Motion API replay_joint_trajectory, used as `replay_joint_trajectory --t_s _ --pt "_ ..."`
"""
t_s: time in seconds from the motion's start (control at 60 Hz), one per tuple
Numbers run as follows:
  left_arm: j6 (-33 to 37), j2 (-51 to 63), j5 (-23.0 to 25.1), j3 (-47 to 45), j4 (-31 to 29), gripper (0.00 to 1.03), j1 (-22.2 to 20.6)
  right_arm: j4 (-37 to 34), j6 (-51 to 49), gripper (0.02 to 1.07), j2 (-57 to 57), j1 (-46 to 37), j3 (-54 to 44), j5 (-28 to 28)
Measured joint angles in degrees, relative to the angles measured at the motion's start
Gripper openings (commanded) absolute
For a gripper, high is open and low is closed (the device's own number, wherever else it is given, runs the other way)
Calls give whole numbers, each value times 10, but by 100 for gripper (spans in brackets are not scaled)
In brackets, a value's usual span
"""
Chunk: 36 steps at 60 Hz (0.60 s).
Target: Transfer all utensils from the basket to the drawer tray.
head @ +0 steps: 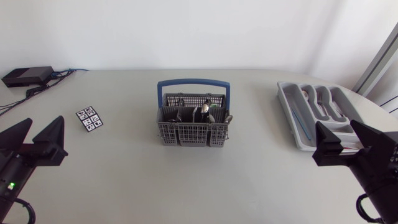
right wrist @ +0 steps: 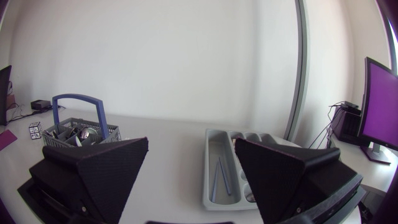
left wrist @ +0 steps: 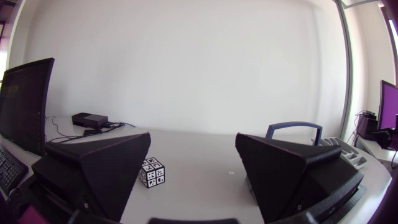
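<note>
While both arms are held up high at the near edge of the table (head: pixel 249 174), neither one holds anything. The left gripper (head: pixel 45 119) is at the near left and its two fingers stand wide apart, with only bare table between them. The right gripper (head: pixel 336 124) is at the near right, also spread open and empty.

The basket (head: pixel 193 135) stands in the middle of the table, its blue handle (head: pixel 193 83) upright across the top. Several utensils (head: pixel 208 113) stand inside it, mostly in the right and far compartments, handles down. I think it is put in the middle so that either arm can reach it.

The tray (head: pixel 291 109) lies at the far right, just beyond the right gripper, so this arm seems the natural one for placing. Some forks (head: pixel 322 99) lie already in one middle compartment, and thin blue sticks (right wrist: pixel 217 177) in the long compartment on its left. A small marker cube (head: pixel 89 119) sits at the left, well apart from the basket.

In my judgement the task is only partly done, and the next step is to reach for a utensil in the basket.
</note>
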Motion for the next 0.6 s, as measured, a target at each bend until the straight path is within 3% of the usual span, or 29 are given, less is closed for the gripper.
replay_joint_trajectory --t_s 0.283,0.517,0.6 --pt "-4 242 0 115 -11 92 -43 11 23 103 192 19 94 16" --pt "13 425 0 245 -108 92 -102 -67 43 102 283 32 153 13" --pt "52 473 -32 283 -121 92 -134 -111 43 102 303 43 175 16"
